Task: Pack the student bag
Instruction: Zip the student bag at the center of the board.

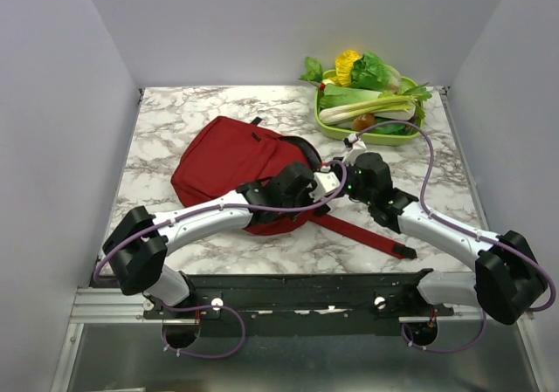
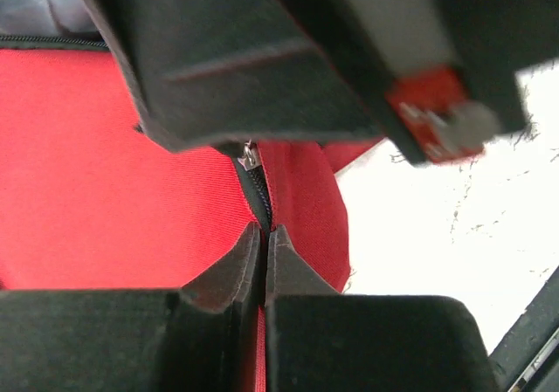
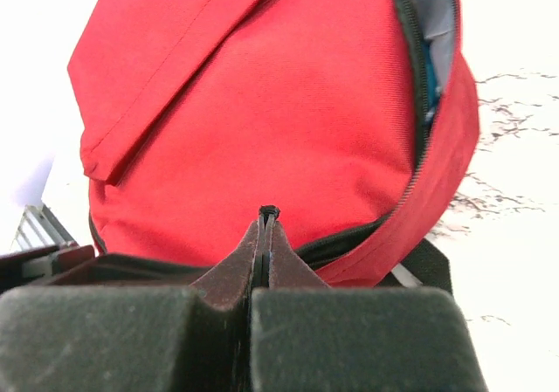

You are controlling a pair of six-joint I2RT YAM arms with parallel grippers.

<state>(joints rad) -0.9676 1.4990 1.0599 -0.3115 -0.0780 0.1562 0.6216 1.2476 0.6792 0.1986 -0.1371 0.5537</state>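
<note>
**1. Left gripper** (image 2: 263,232). Nearest you, it reaches from the left base to the bag's near-right end. Its fingers (image 2: 229,274) are closed on the black zip (image 2: 256,191) of the student bag (image 1: 229,161), and the track runs straight into their tips. A small metal zip pull (image 2: 251,156) hangs just beyond them.

**2. Right gripper** (image 3: 266,219). It meets the left one over the same end of the bag. Its fingers (image 3: 288,274) are pressed together. A small black nub shows at their tips, and you cannot tell what it is. The red part on its body, seen from the left wrist, is too blurred to read.

**3. Student bag.** It is dark red and lies on the marble bench (image 1: 175,121) left of centre, with its right end under both grippers. The zip is partly open, so you see grey lining (image 3: 434,25) and a blue sliver inside; the rest is hidden. One red strap (image 1: 362,233) trails to the near right and finishes in a black end (image 1: 405,252).

**4. Green tray** (image 1: 325,126). It sits at the far right, heaped with vegetables (image 1: 371,104). In the top view the right arm's purple cable (image 1: 428,161) loops across its near edge.
</note>
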